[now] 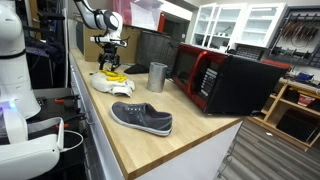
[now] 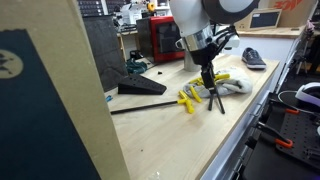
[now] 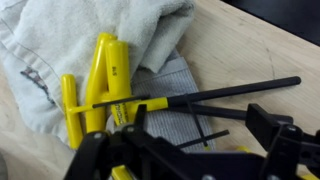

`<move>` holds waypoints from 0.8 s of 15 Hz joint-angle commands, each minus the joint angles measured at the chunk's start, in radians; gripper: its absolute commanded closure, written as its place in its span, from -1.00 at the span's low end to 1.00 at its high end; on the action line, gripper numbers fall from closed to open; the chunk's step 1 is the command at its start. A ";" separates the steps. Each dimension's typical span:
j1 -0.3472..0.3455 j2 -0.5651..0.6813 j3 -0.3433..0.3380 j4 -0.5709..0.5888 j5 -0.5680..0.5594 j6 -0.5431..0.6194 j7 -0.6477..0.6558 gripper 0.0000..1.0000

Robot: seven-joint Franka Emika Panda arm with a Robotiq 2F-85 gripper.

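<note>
Above the cloth [image 3: 60, 35], the pincer [image 3: 190, 150] hangs wide apart, empty, over a yellow-handled wrench [image 3: 105, 70] whose long black shaft points rightward in the wrist view.

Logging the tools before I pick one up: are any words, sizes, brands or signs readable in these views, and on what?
Only "ACE" reads clearly in these views.
On the yellow T-handle hex key: a small dark mark on the grip, too blurred to read.
On the cardboard box: "ACE", in large orange-red letters.
On the orange box: pale marks, too small to read.
On the dark panel: a pale emblem near its edge, with no legible letters.
On the microwave: no label can be made out.
</note>
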 commanded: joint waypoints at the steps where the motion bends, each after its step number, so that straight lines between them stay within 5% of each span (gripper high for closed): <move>1: -0.003 0.037 -0.001 0.047 0.018 -0.007 -0.106 -1.00; 12: 0.004 0.111 0.004 0.120 -0.002 -0.014 -0.243 -1.00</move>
